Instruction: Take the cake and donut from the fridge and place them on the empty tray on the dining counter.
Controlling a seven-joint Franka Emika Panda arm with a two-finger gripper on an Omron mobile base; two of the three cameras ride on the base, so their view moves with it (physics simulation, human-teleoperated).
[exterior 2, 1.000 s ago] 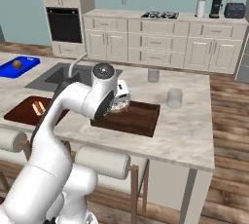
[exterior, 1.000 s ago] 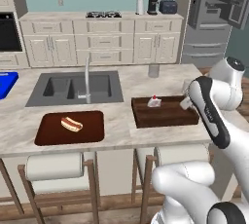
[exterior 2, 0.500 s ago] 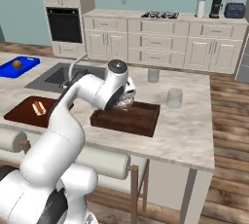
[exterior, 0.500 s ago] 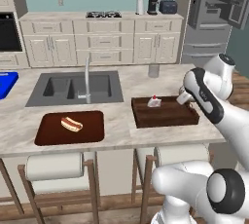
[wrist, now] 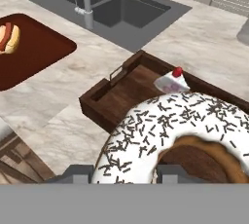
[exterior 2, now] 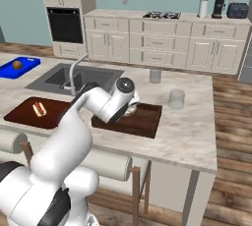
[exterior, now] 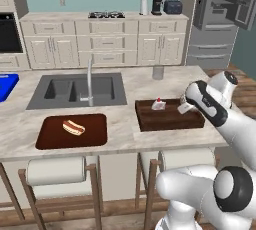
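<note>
Over the dining counter (exterior: 125, 139) the donut (wrist: 180, 135) is pinched by the gripper (exterior: 186, 107) — released carelessly, the cake (exterior: 158, 105) on the tray (exterior: 167, 119) could be knocked.

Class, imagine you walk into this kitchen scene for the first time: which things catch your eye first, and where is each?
The iced donut with dark sprinkles looms large in the hand view, held in the gripper above the dark wooden tray. On that tray, at its far side, sits the cake, a white slice with a red cherry. To the left, across the counter, a hot dog lies on a flatter brown tray in front of the sink.
</note>
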